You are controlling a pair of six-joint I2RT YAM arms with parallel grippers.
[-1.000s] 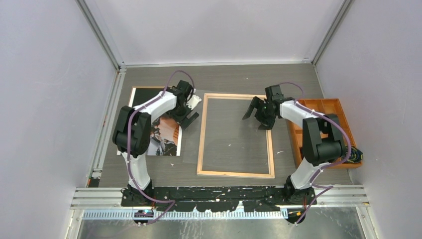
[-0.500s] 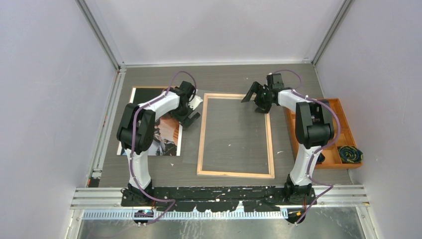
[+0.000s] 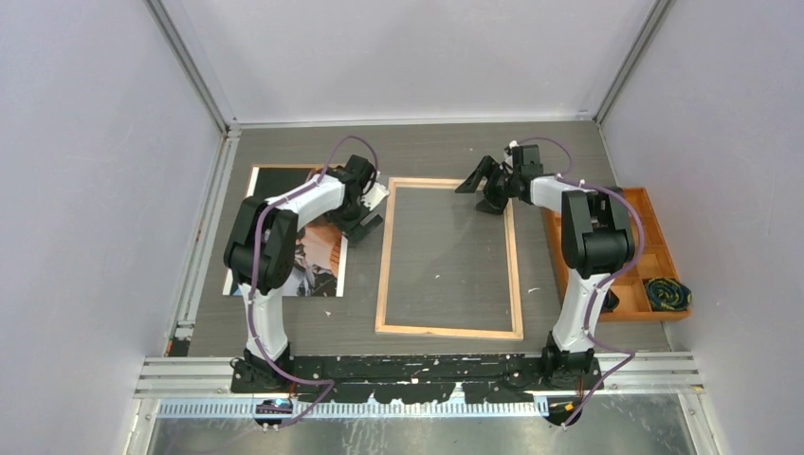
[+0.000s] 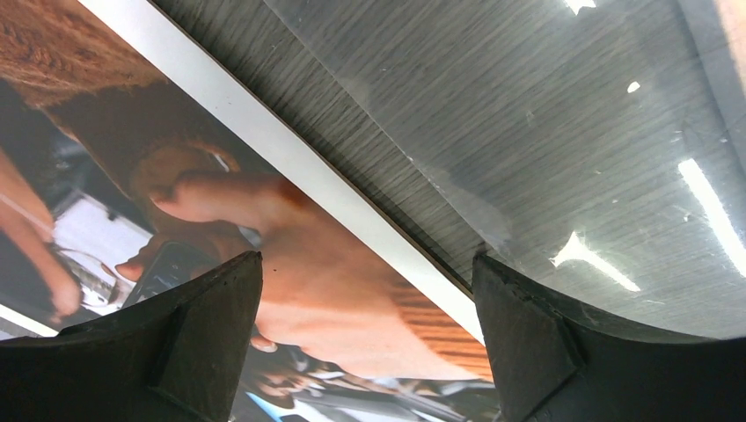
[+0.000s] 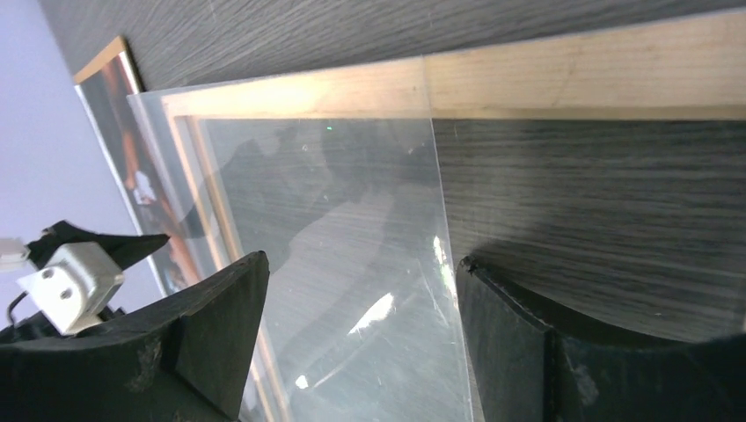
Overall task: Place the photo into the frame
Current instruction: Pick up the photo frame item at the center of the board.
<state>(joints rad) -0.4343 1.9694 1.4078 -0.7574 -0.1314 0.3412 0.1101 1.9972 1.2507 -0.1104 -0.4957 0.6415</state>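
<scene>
Fingers are spread and empty on both arms: the right fingers have just swung to the far rail of the frame, the left fingers hover over the edge of the photo, which lies left of the frame, not yet inside.

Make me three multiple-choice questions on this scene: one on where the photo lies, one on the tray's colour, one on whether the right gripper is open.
1. Where is the photo relative to the frame?
A. inside it
B. lying flat to its left
C. propped upright behind it

2. What colour is the compartment tray?
A. blue
B. orange
C. green

3. The right gripper is:
A. shut on the frame
B. shut on the photo
C. open, holding nothing

Answers:
1 B, the top view shows it flat, left of the frame.
2 B, it is plainly orange.
3 C, its wrist view shows the jaws wide apart.
</scene>
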